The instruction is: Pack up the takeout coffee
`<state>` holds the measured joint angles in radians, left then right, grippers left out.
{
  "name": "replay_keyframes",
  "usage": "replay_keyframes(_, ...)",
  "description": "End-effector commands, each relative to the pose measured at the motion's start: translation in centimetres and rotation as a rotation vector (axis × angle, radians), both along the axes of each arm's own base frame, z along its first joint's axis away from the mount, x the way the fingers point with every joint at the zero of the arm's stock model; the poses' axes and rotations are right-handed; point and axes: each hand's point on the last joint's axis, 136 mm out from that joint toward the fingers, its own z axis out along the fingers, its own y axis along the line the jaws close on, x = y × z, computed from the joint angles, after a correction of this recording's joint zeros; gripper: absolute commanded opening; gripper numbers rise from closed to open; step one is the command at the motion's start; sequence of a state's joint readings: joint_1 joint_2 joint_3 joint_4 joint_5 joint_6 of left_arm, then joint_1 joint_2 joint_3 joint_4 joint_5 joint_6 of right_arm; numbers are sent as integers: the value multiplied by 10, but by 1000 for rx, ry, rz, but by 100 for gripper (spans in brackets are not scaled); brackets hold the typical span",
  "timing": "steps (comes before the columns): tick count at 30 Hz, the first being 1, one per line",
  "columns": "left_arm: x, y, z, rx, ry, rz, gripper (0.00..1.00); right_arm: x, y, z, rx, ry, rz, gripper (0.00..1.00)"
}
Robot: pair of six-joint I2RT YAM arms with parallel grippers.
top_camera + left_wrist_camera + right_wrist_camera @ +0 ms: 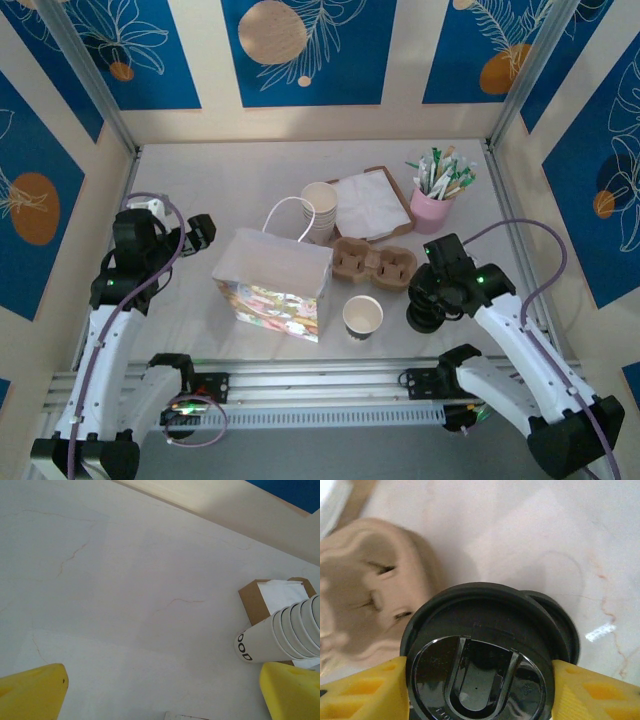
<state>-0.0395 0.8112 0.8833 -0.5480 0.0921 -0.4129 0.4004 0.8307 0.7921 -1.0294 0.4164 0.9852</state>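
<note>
Black lid point(480, 630) gripped in right end effector point(480, 682), beside cardboard carrier point(365, 590)

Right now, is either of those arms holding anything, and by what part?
The right gripper holds a black lid, pinched at opposite sides of its rim. The left gripper is open and holds nothing.

Our left arm point(93, 350) and right arm point(520, 342), white shells with black joints, lilac cables point(152, 283) looping alongside, small green lights point(481, 277), blocky yellow fingers point(30, 692) at the tips.
</note>
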Motion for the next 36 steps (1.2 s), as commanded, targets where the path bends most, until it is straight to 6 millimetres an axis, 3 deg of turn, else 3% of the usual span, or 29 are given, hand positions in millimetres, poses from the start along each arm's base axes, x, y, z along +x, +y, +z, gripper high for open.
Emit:
replay_keyframes(1, -2, 5, -8, 7, 24, 22, 98, 3, 28, 24, 34, -55, 193, 63)
replay_keyframes(8, -1, 5, -9, 5, 29, 23, 97, -16, 80, 46, 20, -35, 441, 64)
replay_keyframes(13, -1, 5, -8, 5, 28, 22, 97, -33, 111, 45, 49, 23, 541, 63)
replay_keyframes(21, -1, 5, -9, 2, 29, 21, 97, -50, 130, 32, 15, 102, 605, 64)
replay_keyframes(36, -1, 5, -9, 3, 28, 22, 97, -41, 149, 16, 1, 122, 624, 64)
